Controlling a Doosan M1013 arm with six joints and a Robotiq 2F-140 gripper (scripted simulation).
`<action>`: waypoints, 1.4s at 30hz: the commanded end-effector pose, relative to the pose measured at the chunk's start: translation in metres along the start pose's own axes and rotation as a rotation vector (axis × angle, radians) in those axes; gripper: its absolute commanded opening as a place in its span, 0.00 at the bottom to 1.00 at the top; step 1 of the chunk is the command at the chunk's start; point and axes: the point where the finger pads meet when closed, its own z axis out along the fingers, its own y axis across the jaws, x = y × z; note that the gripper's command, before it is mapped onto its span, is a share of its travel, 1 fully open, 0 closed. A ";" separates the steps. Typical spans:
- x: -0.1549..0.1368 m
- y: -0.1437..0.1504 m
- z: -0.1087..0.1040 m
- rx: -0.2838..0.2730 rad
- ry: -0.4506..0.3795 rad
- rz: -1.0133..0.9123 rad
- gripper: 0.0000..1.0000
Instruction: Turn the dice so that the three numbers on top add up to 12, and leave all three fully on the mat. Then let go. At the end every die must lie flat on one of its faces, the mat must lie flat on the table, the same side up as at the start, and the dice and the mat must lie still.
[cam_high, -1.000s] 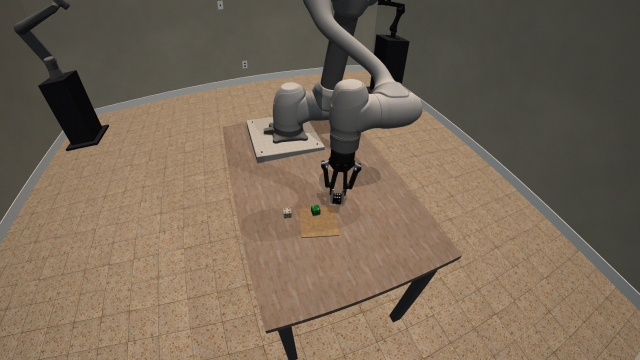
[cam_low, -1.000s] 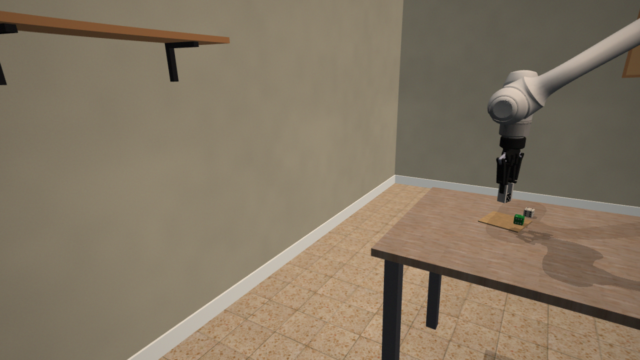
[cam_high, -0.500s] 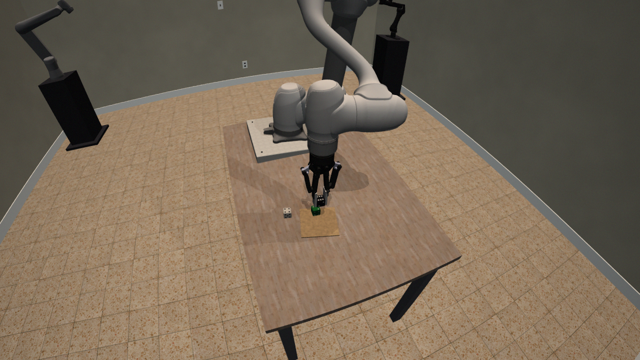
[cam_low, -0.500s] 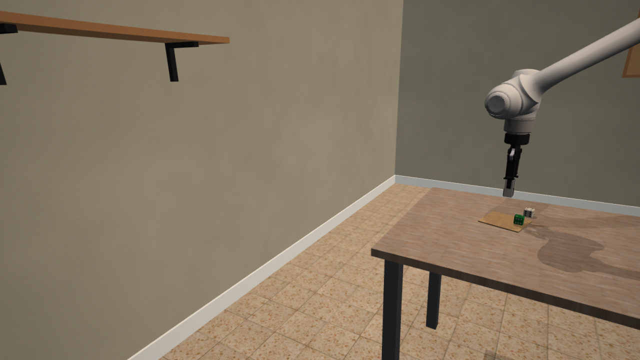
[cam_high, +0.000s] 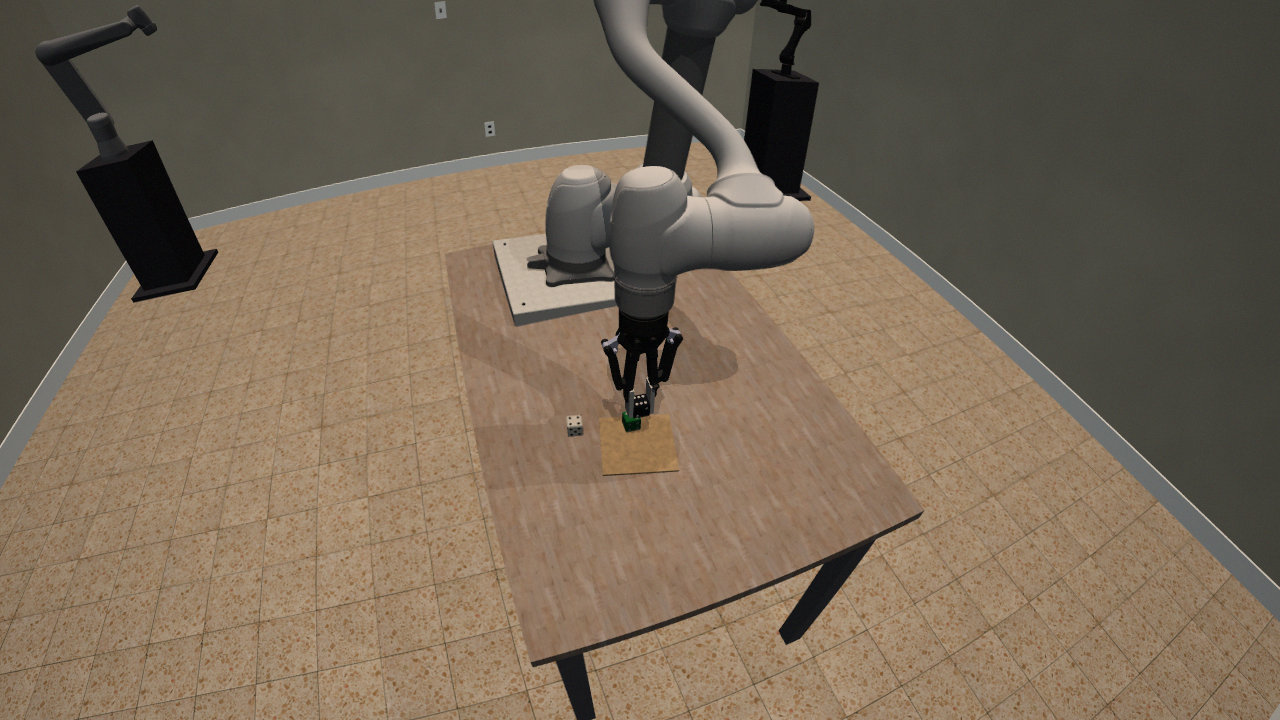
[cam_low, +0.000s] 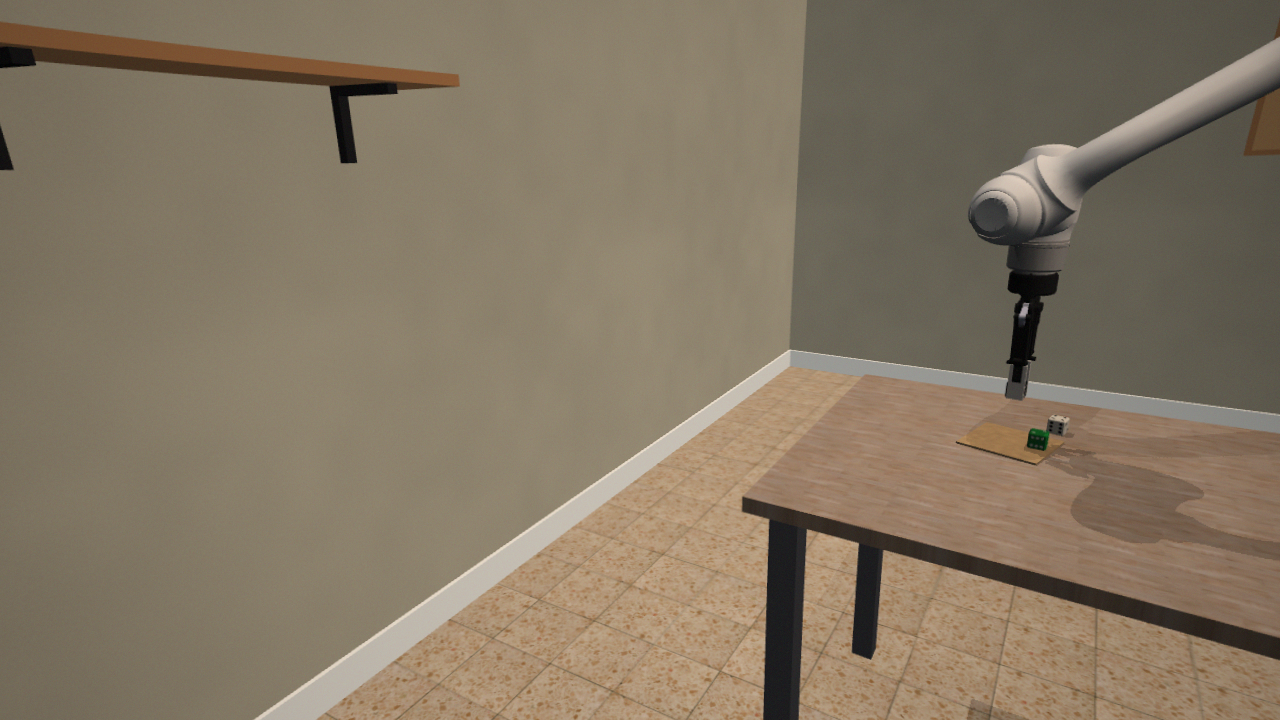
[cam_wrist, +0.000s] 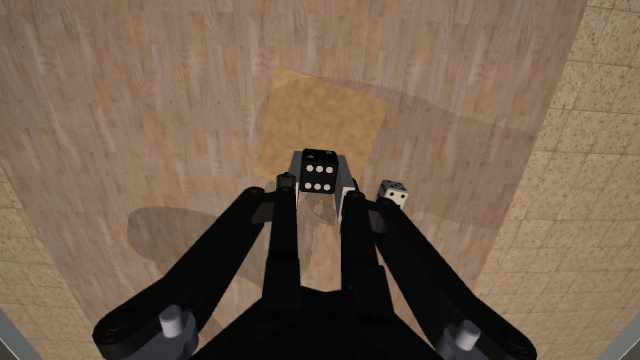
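My gripper (cam_high: 640, 404) (cam_low: 1016, 388) (cam_wrist: 318, 166) is shut on a black die (cam_high: 640, 399) (cam_wrist: 318, 171) and holds it in the air over the back edge of the tan mat (cam_high: 646, 452) (cam_low: 991, 438) (cam_wrist: 320, 112). The black die's six-pip face looks up at the wrist camera. A green die (cam_high: 631, 420) (cam_low: 1037, 438) lies on the mat's back edge, right below the gripper; the wrist view hides it. A white die (cam_high: 574, 425) (cam_low: 1058, 424) (cam_wrist: 393, 192) lies on the bare table, off the mat, to its side.
The wooden table (cam_high: 716, 510) (cam_low: 895, 483) carries the arm's base plate (cam_high: 528, 286) at the back. Two black pedestals (cam_high: 143, 219) (cam_high: 780, 125) with small arms stand on the floor far off. A wall shelf (cam_low: 223, 64) hangs high.
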 end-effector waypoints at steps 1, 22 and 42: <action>0.000 0.000 0.008 0.000 0.000 0.000 0.16; 0.000 0.001 0.079 0.000 0.000 0.000 0.16; 0.000 0.001 0.086 0.000 0.000 0.000 0.16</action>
